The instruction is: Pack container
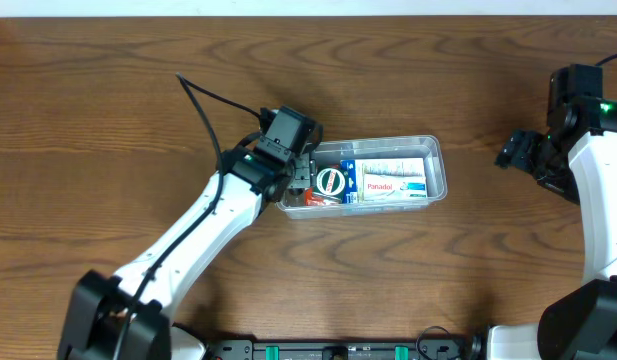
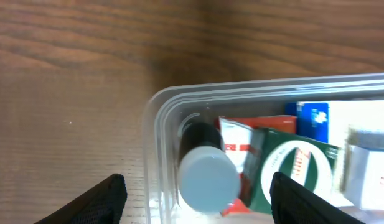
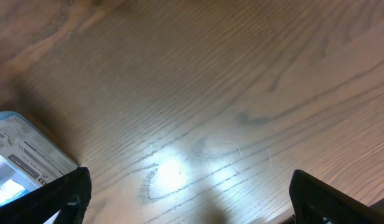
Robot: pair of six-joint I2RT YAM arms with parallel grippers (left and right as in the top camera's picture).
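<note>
The clear plastic container [image 1: 436, 160] lies mid-table. It holds a white and blue Panadol box [image 1: 393, 180], a green packet with a white ring [image 1: 331, 182] and red-and-white packets. My left gripper [image 1: 300, 183] is open and hangs over the tub's left end. In the left wrist view the container's rounded corner [image 2: 155, 118] shows. A dark bottle with a pale cap [image 2: 207, 177] stands between the spread fingers [image 2: 198, 208], not gripped. The green packet [image 2: 291, 168] lies beside it. My right gripper [image 1: 513, 150] is open and empty over bare table to the right of the tub.
The wooden table [image 1: 108, 110] stretches all round the tub. In the right wrist view the fingers [image 3: 192, 199] span bare wood. A printed white and blue box [image 3: 23, 155] shows at the left edge.
</note>
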